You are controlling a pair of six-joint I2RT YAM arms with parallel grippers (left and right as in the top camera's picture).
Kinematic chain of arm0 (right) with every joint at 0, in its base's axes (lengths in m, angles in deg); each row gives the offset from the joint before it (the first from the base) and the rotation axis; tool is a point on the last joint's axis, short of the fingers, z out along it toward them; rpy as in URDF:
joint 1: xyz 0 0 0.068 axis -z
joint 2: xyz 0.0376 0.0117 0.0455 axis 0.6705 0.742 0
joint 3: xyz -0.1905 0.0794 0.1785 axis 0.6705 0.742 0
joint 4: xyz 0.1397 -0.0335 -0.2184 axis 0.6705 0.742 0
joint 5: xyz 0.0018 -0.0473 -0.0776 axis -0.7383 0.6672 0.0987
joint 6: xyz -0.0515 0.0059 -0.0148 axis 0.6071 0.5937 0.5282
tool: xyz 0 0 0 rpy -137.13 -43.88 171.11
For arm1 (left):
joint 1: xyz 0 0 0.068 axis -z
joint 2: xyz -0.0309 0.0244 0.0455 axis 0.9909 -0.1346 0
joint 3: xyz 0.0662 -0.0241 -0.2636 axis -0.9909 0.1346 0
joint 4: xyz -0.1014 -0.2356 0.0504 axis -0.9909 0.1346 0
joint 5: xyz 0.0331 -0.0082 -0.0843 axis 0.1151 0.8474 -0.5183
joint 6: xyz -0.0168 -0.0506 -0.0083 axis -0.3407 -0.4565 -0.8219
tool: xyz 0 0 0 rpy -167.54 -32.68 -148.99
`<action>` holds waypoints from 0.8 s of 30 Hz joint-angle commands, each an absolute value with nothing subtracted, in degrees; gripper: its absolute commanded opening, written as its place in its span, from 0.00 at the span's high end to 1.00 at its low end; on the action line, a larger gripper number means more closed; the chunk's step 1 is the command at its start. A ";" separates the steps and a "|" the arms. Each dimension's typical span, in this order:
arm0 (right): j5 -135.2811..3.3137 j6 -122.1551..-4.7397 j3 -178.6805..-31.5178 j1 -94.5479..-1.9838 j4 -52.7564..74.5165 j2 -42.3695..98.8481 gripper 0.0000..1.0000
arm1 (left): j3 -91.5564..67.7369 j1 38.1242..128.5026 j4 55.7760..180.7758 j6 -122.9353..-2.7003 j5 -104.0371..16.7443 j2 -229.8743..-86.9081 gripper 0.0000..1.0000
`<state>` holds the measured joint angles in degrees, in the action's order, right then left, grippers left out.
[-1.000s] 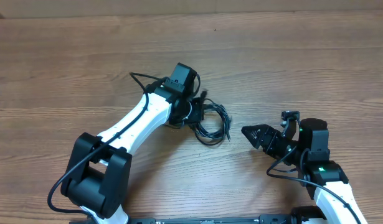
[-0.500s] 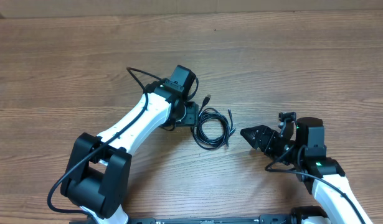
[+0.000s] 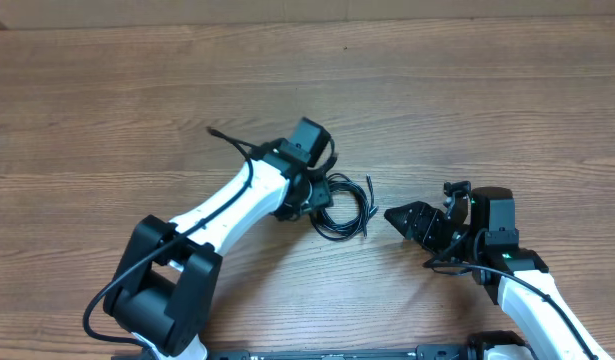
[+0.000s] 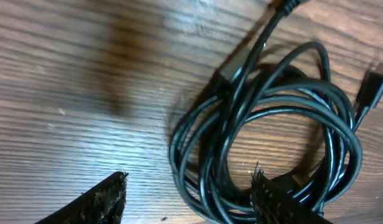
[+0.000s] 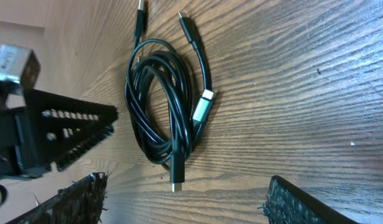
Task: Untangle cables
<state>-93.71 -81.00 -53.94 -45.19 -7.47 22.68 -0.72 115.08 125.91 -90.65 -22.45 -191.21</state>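
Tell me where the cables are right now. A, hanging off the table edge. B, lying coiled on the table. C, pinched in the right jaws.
B: the cables lie in a loose coil flat on the table, and the right jaws stand open with nothing between them.

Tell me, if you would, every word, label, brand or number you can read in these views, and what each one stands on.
None: nothing readable shows on the cables, the wooden table, the left gripper or the right gripper.
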 commanded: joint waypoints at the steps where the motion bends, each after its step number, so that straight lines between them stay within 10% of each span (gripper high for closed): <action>1: -93.95 -80.56 -54.12 -45.48 -8.21 22.76 0.19 | 0.96 116.55 124.12 -93.49 -22.47 -191.45 0.35; 6: -93.95 -80.56 -54.12 -45.48 -8.28 22.74 0.19 | 2.41 117.97 121.54 -93.52 -21.40 -193.55 0.38; 16: -93.53 -80.56 -54.12 -45.48 -8.26 22.74 0.19 | 2.58 117.92 121.48 -90.04 -13.61 -197.44 0.96; 24: -93.27 -80.56 -54.12 -45.48 -8.28 22.74 0.18 | -3.08 113.16 125.43 -65.25 -6.14 -195.21 0.96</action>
